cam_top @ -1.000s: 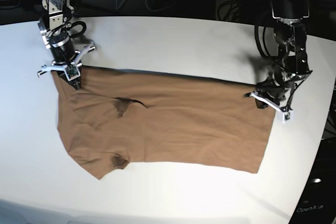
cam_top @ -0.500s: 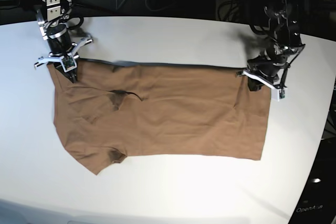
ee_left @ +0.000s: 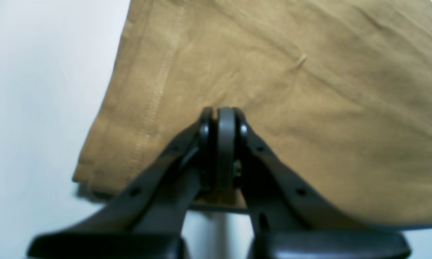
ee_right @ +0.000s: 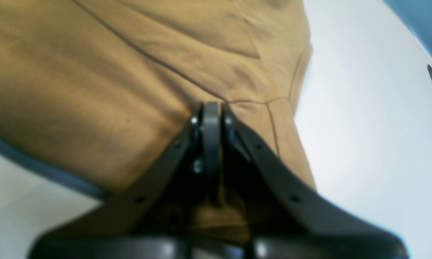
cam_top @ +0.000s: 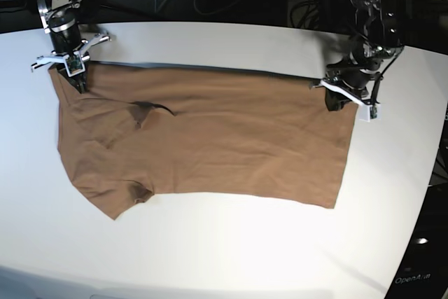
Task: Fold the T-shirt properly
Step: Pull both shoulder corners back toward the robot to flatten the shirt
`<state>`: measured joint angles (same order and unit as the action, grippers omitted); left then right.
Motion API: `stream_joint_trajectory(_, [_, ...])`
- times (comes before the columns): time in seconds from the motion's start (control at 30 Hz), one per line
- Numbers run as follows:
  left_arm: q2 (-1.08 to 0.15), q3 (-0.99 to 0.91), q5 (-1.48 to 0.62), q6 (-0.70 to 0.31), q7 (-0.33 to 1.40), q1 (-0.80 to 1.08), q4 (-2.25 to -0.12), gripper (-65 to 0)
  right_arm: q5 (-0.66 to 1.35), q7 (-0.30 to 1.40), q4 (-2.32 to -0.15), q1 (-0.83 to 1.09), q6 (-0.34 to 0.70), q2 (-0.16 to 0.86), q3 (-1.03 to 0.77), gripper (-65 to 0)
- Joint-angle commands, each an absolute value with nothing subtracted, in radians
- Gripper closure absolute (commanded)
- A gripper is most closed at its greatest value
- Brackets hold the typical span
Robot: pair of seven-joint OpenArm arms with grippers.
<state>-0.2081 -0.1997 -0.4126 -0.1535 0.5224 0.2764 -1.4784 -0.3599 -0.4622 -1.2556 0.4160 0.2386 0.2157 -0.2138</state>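
Bright overhead light; wrist views blurred.

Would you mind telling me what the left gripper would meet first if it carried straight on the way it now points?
The left gripper is shut on the T-shirt, so more of that cloth comes first, probably with the white table just beneath; depth is unclear.

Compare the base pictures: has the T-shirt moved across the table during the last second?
Yes. The T-shirt, pinched by both pincers, has slid toward the table's far edge and slightly toward the picture's left; its near hem now lies farther from the front edge.
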Motion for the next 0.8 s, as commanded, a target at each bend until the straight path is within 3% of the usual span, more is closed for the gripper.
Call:
stream_joint_trajectory(0.0, [-0.209, -0.193, -0.357, -0.116, 0.673, 0.321, -1.457, -2.7, -0.387, -0.406, -1.25, 0.444, 0.257, 0.225, -0.22, -0.7])
stream_joint_trajectory(0.77, [-0.209, -0.263, -0.355, -0.117, 0.668, 0.414, -1.555, -2.6, -0.387, -0.509, -1.257, 0.496, 0.257, 0.199, -0.222, -0.7])
